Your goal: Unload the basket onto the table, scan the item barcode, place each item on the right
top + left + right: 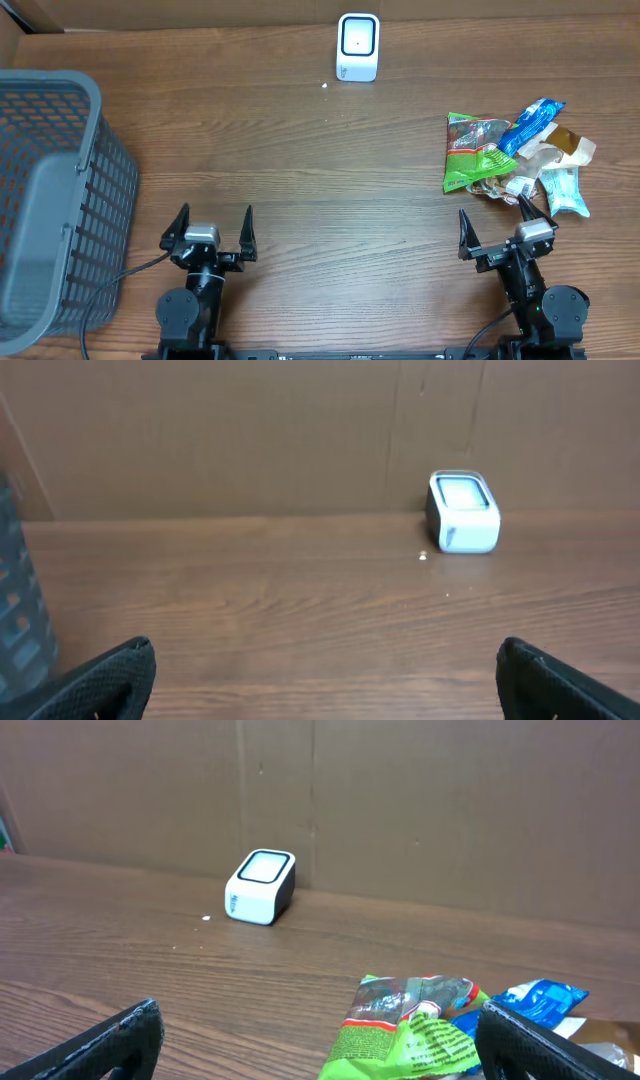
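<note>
A white barcode scanner (357, 47) with a dark-rimmed window stands at the table's far edge; it also shows as the scanner (463, 512) and the scanner (260, 887). A pile of snack packets lies at the right: a green packet (474, 152), a blue packet (530, 124) and pale ones. My left gripper (209, 228) is open over bare wood near the front. My right gripper (497, 223) is open too, just in front of the pile; the green packet (420, 1030) lies ahead of its spread jaws. Neither holds anything.
A grey slatted basket (50, 200) fills the left side of the table. A small white speck (325, 86) lies near the scanner. A cardboard wall (400, 800) backs the table.
</note>
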